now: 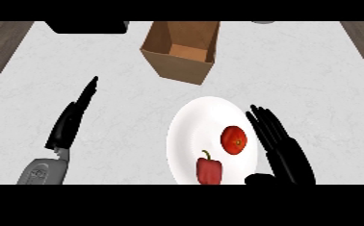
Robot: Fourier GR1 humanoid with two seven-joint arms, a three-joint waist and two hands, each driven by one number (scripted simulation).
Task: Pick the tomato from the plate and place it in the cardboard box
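We see the right hand (284,145) with fingers straight, holding nothing, just right of the tomato (235,140), which sits on the white plate (192,124) beside a red pepper (209,169). The left hand (71,119) is open too, empty, over the bench (107,76) at the left. The open cardboard box (181,52) stands beyond the plate.

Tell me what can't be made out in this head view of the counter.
- Black object, top left: cut off by the top edge, so what it is cannot be told.
- Grey item, top right: only a sliver shows at the same edge.
- Cardboard box: its far rim is cut off.
- Right hand: its wrist and forearm run off the bottom edge.
- Plate: its near rim is cut off there.
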